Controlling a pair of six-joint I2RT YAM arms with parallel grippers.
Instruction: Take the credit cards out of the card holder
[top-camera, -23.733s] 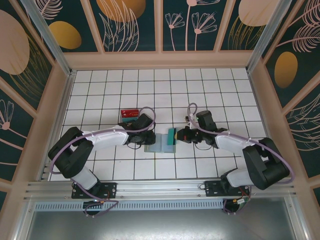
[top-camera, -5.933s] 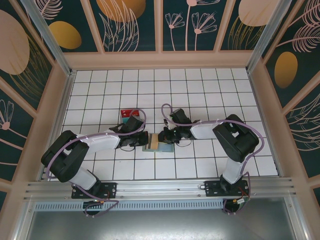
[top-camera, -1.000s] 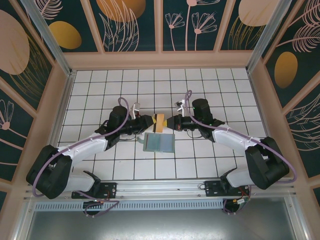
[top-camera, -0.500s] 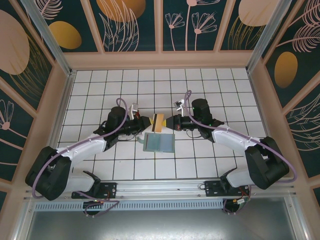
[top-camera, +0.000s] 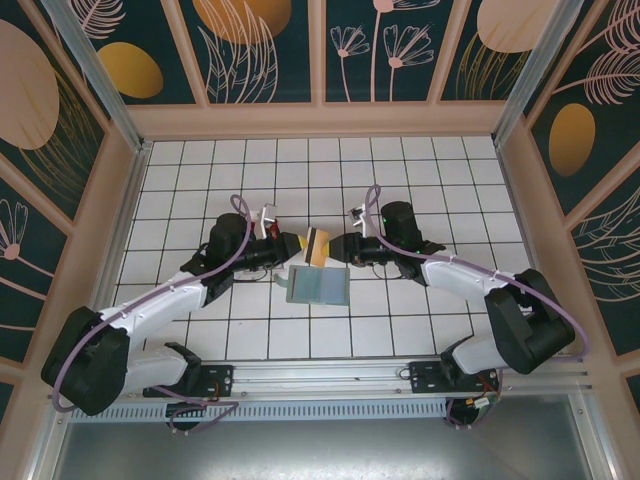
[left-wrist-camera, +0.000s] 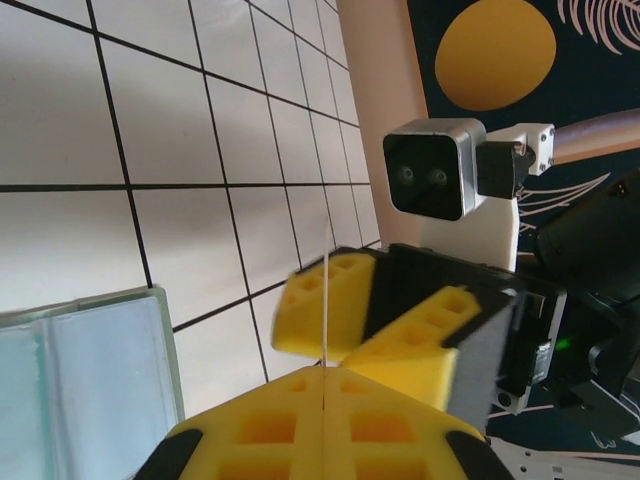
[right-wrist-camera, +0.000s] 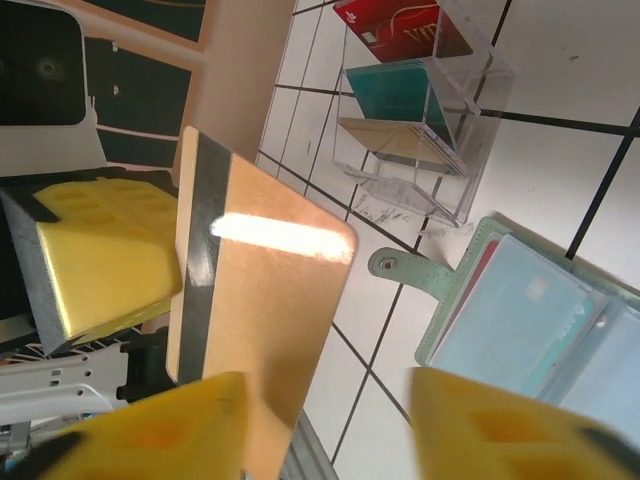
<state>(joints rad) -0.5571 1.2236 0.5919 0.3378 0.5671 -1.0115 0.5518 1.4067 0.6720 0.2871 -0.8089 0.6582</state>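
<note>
The card holder (top-camera: 318, 287) lies open on the white tiles, light blue inside, and shows in the left wrist view (left-wrist-camera: 90, 370) and the right wrist view (right-wrist-camera: 520, 320). A red card edge (right-wrist-camera: 478, 285) peeks from one of its pockets. A tan credit card (top-camera: 316, 243) with a dark stripe hangs in the air above the holder's far edge. My left gripper (top-camera: 302, 245) is shut on the card, which shows edge-on (left-wrist-camera: 327, 300) between its yellow pads. My right gripper (top-camera: 339, 248) faces it with jaws open around the card's (right-wrist-camera: 260, 300) other end.
A clear tray (right-wrist-camera: 420, 90) holding red, teal and tan cards stands on the tiles just beyond the holder, under my left arm. The holder's green flap with its snap (right-wrist-camera: 400, 265) points toward the tray. Wooden walls enclose the tiled floor.
My left gripper has closed on the tan card. My right gripper, shut on the card until now, has opened its jaws and let go of it.
</note>
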